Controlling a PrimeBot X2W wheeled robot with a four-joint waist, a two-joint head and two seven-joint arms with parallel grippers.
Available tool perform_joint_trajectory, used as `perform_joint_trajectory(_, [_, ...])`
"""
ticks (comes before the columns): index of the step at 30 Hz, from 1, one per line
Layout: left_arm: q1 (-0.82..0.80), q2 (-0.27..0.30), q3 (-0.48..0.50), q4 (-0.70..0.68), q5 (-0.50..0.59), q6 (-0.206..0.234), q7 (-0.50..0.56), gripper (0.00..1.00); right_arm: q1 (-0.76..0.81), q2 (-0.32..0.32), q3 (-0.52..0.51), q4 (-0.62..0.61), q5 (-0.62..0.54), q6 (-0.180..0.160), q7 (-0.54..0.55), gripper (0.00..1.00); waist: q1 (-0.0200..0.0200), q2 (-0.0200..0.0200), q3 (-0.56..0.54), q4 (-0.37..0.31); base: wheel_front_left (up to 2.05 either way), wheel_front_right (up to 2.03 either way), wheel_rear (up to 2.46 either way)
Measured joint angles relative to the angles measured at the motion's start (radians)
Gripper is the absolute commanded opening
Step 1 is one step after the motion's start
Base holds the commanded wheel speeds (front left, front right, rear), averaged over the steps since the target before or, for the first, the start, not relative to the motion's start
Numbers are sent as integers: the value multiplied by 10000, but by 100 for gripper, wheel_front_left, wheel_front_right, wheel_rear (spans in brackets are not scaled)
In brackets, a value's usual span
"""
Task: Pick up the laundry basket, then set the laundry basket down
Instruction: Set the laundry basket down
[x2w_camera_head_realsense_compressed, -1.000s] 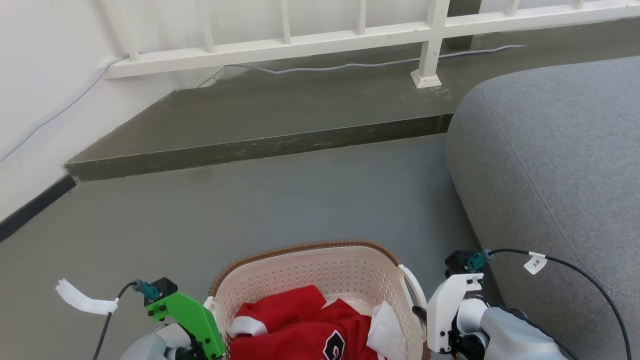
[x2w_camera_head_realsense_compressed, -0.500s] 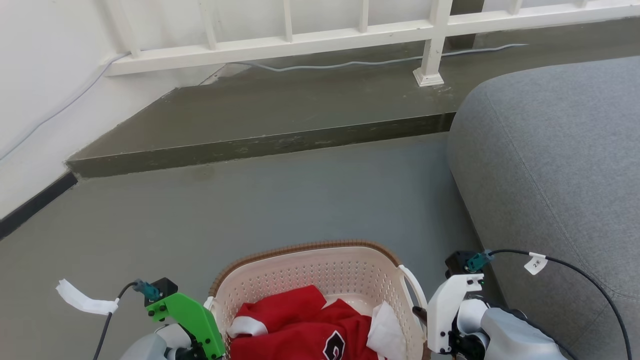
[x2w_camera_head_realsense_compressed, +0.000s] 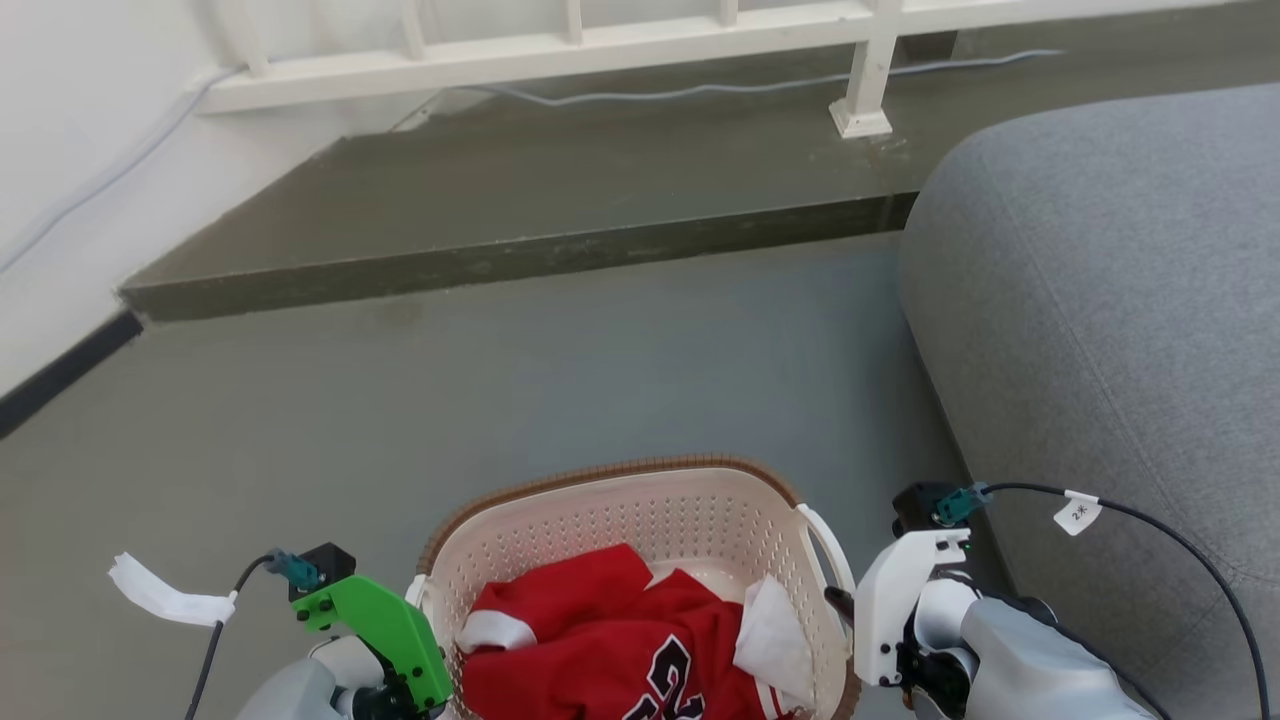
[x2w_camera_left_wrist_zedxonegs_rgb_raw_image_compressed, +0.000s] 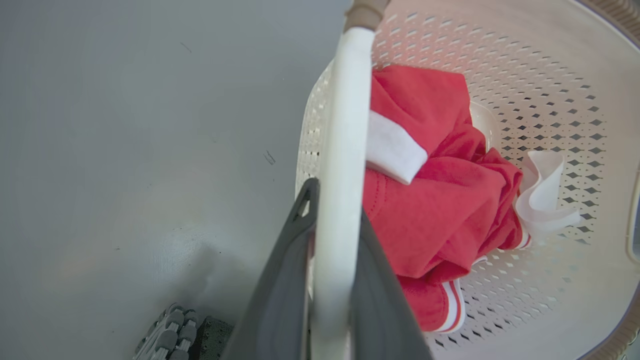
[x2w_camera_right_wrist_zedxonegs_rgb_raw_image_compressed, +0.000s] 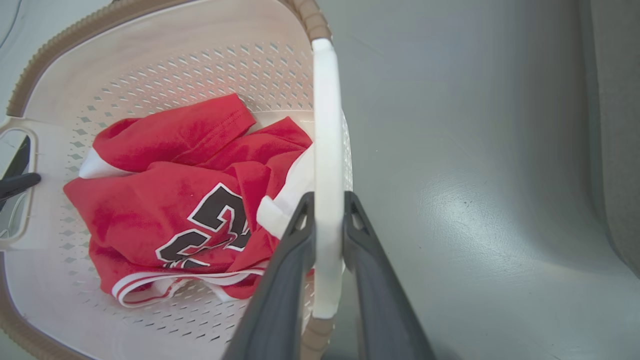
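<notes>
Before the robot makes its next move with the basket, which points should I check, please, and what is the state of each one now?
1. The left pincer is shut on the left handle: ok.
2. The right pincer is shut on the right handle: ok.
3. The red jersey lies inside the laundry basket: ok.
4. Flat grey floor lies ahead of the basket, before the step: ok.
5. The basket's bottom is off the floor: cannot tell.
6. Enough room between the right arm and the sofa: cannot tell.
</notes>
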Motion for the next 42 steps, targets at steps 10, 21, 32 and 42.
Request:
perform_joint_trajectory(10, [-557,0,-155,-209,50,125,-314,0,-580,-79,-4,29,-17,0,-316,0,0,0,835,26,0,0,0])
perform_joint_trajectory(21, [-1311,-6,-284,-391,238,253,-616,0,-1214,-242,-17,-75,-33,0,-794,0,0,0,2022,33,0,0,0])
perform_joint_trajectory(32, [-2245,-10,-286,-602,295,443,-1022,0,-2122,-420,-25,-226,-121,0,-1310,0,1,0,3541,22,0,0,0])
perform_joint_trajectory(42, [-3229,-10,-339,-876,669,648,-1503,0,-3122,-642,-6,-368,-268,0,-1680,0,1,0,4825,102,0,0,0])
